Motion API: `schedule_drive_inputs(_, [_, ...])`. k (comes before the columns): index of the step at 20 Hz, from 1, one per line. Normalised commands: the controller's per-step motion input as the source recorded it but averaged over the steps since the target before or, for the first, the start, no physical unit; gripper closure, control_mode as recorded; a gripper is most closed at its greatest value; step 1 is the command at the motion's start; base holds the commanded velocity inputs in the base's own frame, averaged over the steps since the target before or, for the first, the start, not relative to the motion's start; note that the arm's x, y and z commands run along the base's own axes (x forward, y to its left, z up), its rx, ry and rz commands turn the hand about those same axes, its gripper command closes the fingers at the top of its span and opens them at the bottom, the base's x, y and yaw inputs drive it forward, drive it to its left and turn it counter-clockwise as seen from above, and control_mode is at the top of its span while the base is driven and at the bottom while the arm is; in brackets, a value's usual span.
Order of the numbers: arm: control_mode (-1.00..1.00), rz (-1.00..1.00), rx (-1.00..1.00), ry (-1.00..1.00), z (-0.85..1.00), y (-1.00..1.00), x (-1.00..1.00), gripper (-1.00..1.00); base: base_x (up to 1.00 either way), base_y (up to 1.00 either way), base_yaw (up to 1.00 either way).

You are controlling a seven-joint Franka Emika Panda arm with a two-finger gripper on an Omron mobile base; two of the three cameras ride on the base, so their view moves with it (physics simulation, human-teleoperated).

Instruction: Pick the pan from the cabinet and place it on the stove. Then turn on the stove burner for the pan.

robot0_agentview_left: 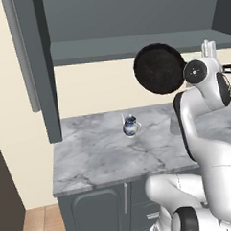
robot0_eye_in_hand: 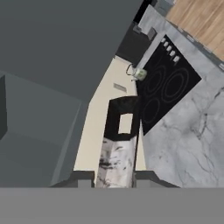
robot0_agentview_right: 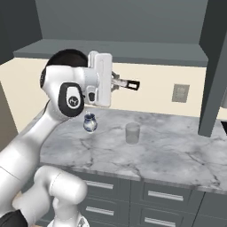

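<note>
Jaws of the gripper (robot0_eye_in_hand: pixel 114 177) are squeezed narrow on the long handle of the pan (robot0_agentview_left: pixel 159 68), and that handle runs away from the fingertips (robot0_eye_in_hand: pixel 85 178) in the hand view. From the left base view the pan is a round black dish held up in the air beside the white arm, in front of the cream wall and just under the open cabinet (robot0_agentview_left: pixel 133 44). From the right base view the thin dark handle sticks out sideways past the hand, and the edge of the pan peeks over the arm. Below it, on the grey marble worktop (robot0_agentview_left: pixel 100 156), a little blue and white jug (robot0_agentview_left: pixel 130 126) stands by itself. A pale cup (robot0_agentview_right: pixel 132 133) stands a bit further along. Far off in the hand view the black stove (robot0_eye_in_hand: pixel 168 89) lies flat in the marble with its ring marks, and a pale kettle (robot0_eye_in_hand: pixel 139 73) sits at its corner.
</note>
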Motion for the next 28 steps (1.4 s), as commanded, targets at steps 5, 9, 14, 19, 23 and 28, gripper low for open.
schedule_drive_inputs(5, [-1.0, -0.01, 0.01, 0.0, -0.2, -0.05, -0.4, 1.0, 0.0, 0.0, 0.0])
schedule_drive_inputs(9, [-1.0, -0.03, 0.0, 0.0, -0.21, -0.05, -0.45, 1.0, 0.0, 0.0, 0.0])
schedule_drive_inputs(14, [-1.0, -0.04, 0.02, 0.0, -0.17, -0.13, -0.42, 1.0, 0.0, 0.0, 0.0])
schedule_drive_inputs(19, [-1.0, -0.04, 0.02, 0.0, -0.14, -0.1, -0.37, 1.0, 0.0, 0.0, 0.0])
schedule_drive_inputs(23, [1.0, -0.03, 0.01, 0.0, -0.11, -0.06, -0.29, 1.0, -0.12, -0.01, -0.01])
schedule_drive_inputs(28, [1.0, 0.0, 0.0, 0.0, 0.0, 0.0, 0.0, 1.0, -0.56, 0.0, -0.05])
